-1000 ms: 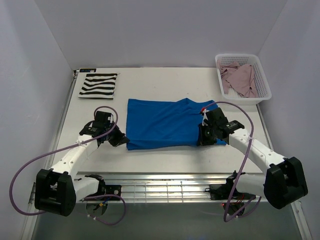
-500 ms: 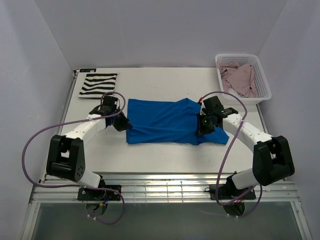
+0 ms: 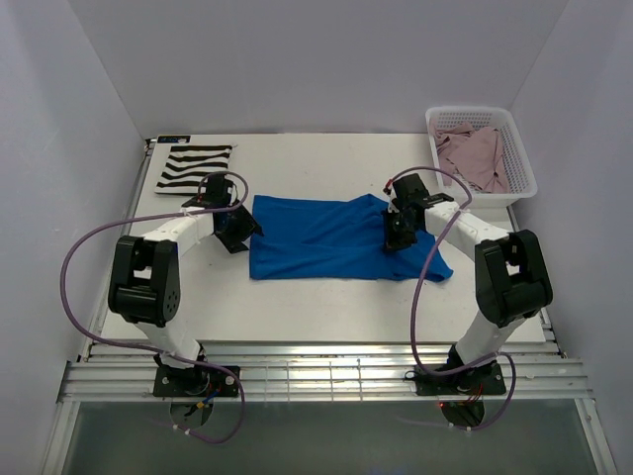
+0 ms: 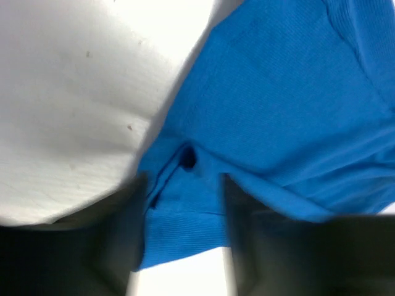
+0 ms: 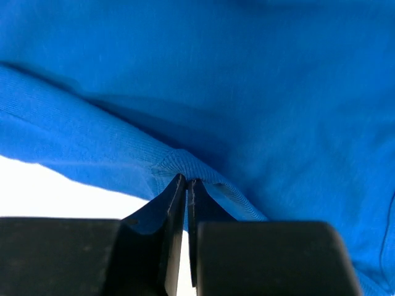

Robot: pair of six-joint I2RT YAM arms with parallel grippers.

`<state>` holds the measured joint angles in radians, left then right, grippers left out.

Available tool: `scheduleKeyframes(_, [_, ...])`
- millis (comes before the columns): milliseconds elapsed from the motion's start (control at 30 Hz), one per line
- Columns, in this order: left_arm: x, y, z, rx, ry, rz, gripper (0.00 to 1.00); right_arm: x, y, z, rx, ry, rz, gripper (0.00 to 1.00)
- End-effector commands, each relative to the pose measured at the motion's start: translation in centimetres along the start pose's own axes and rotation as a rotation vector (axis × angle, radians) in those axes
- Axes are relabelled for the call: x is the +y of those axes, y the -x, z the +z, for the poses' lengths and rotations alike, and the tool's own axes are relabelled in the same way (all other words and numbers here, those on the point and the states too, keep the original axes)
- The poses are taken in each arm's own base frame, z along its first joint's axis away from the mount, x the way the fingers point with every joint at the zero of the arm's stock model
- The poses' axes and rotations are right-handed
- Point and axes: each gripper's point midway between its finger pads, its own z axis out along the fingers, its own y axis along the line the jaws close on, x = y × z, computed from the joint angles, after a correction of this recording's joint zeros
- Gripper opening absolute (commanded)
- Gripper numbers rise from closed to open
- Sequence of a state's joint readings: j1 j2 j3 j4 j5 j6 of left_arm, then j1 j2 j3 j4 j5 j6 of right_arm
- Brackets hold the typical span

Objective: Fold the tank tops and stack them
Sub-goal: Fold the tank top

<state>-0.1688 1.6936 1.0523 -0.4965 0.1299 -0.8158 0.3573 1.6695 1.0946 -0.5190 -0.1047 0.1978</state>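
White table between pale walls, with bare margins along the near edge and on both sides of the cloth. Right gripper: tips pressed together on a raised ridge of the blue top, well in from its right end. Left gripper: fingers apart, straddling the left hem without pinching it. Blue top: fine knit, roughly rectangular, lightly rumpled, at table centre. Striped top: flat folded square in the far-left corner, near the blue top's far-left corner. Pink top: crumpled inside the white lattice basket in the far-right corner.
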Motion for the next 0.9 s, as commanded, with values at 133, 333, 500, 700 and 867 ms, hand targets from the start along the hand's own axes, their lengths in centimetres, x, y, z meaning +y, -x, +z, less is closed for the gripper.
scheduleKeyframes(133, [-2.4,2.9,-1.7,-0.07,-0.049,0.033,0.92,0.4,4.6,-1.2,-0.108,-0.002,-0.026,0.46])
scheduleKeyframes(333, [-4.1,3.4,-4.4,-0.108,-0.127,0.047,0.98,0.2,4.4,-4.2,-0.191,-0.023,-0.038,0.75])
scheduleKeyframes(500, [-5.9,4.9,-5.5,-0.154,-0.178,0.11,0.98,0.4,4.9,-5.6,-0.251,-0.016,-0.079,0.93])
scheduleKeyframes(700, [-9.3,9.8,-4.5,-0.242,-0.183,0.182,0.98,2.8,12.4,-6.5,-0.377,0.056,-0.122,0.9])
scheduleKeyframes(867, [-9.8,12.4,-1.2,-0.244,-0.147,0.232,0.98,3.9,17.2,-4.9,-0.402,0.086,-0.126,0.9])
